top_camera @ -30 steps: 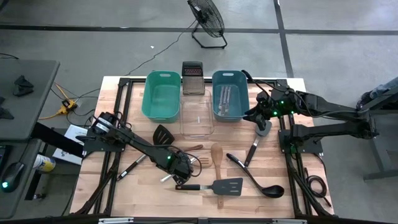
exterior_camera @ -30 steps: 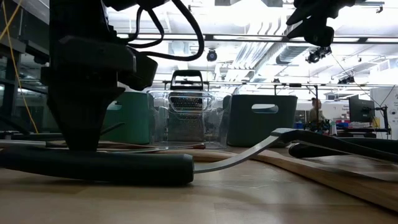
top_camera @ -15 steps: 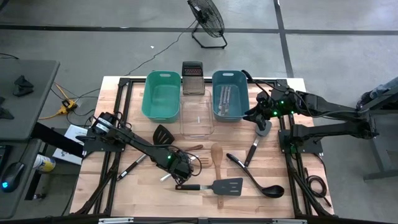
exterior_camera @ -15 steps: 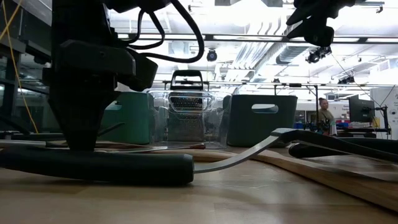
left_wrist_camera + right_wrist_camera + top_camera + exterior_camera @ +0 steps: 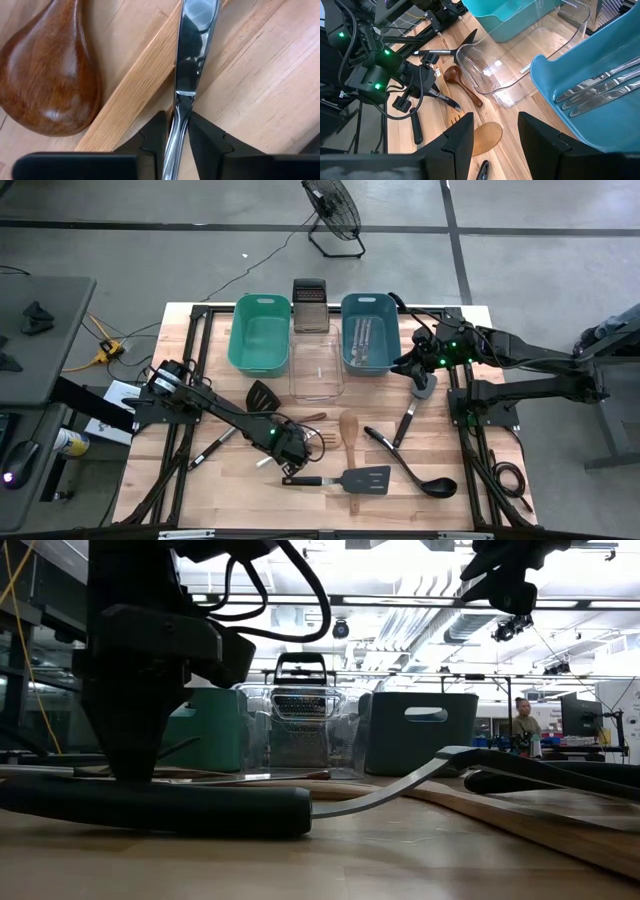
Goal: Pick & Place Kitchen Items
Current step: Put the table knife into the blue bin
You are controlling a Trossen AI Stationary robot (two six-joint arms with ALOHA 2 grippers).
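My left gripper (image 5: 288, 448) points straight down at the table's near middle, shut on a silver knife (image 5: 192, 45). The knife lies flat across a light wooden utensil (image 5: 127, 90). Beside it rests a dark wooden spoon's bowl (image 5: 50, 75). In the low view the left gripper (image 5: 130, 770) stands behind a black handle (image 5: 150, 808). My right gripper (image 5: 495, 135) hangs open high over the table's right side, near the blue tub (image 5: 366, 330), with nothing between its fingers. My left gripper pinches the knife's narrow part (image 5: 176, 117), just below the wider shiny stretch, between its two fingers. The fingers come from above, pointing down, and lie across the knife. The knife lies on the light wooden utensil and the table.
A teal tub (image 5: 260, 330), a clear tub (image 5: 317, 368) and the blue tub holding silver cutlery line the far side, with a steel grater (image 5: 310, 305) behind. A black turner (image 5: 262, 395), a light wooden spoon (image 5: 348, 430), a slotted turner (image 5: 345, 478) and a ladle (image 5: 415, 475) lie on the table.
My left gripper has stayed in place and, in the low view, its fingers have drawn together around the silver knife. The knife has not shifted.
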